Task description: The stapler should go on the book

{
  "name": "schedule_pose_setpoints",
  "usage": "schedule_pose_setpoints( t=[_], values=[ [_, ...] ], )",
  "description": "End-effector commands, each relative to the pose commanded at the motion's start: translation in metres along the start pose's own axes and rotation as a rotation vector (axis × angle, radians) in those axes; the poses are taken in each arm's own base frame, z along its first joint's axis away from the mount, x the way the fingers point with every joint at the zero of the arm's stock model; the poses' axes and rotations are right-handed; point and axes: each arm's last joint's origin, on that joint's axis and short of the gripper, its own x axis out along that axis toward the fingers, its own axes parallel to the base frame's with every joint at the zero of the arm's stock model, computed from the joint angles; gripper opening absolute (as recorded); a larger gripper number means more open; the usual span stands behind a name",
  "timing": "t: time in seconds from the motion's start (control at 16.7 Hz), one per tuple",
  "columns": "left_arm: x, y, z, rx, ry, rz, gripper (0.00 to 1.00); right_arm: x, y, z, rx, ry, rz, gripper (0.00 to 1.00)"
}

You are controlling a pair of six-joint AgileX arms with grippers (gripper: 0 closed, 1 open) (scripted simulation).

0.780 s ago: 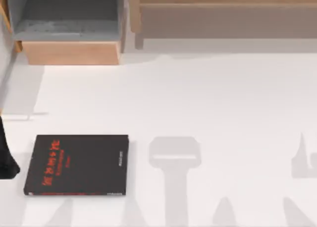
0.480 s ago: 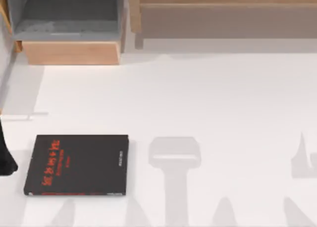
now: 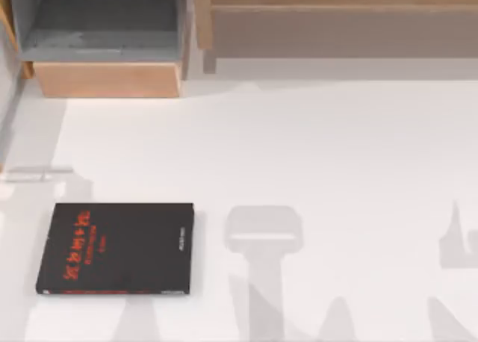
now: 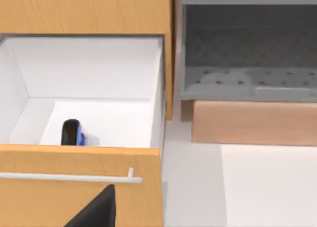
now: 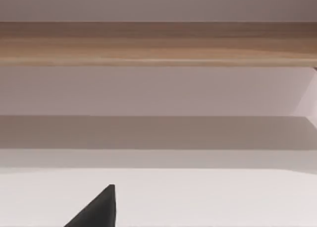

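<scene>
One stapler lies end-on inside drawer.

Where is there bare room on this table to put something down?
Plenty: the white table is bare from the black book across to its right side, and back to the wooden shelf. The book's cover is free too. The open drawer is tighter: the blue stapler lies inside.

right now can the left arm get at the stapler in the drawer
Probably yes: the drawer is pulled open, the stapler lies uncovered inside, and the left wrist view looks down over the drawer front with nothing in between.
</scene>
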Motion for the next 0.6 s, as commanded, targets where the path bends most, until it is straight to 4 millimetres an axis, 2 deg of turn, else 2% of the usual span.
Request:
schedule_pose_setpoints(
  t=[0.18,0.36,0.48,0.6],
  values=[
    [0.029,0.010,0.054,0.004,0.160,0.022,1.00,0.000,0.000,0.000,0.000,0.000,0.000,1.00],
    [0.077,0.025,0.098,0.001,0.330,0.041,1.00,0.000,0.000,0.000,0.000,0.000,0.000,1.00],
    [0.116,0.038,0.117,-0.005,0.447,0.051,1.00,0.000,0.000,0.000,0.000,0.000,0.000,1.00],
    [0.159,0.053,0.126,-0.014,0.563,0.058,1.00,0.000,0.000,0.000,0.000,0.000,0.000,1.00]
  ],
)
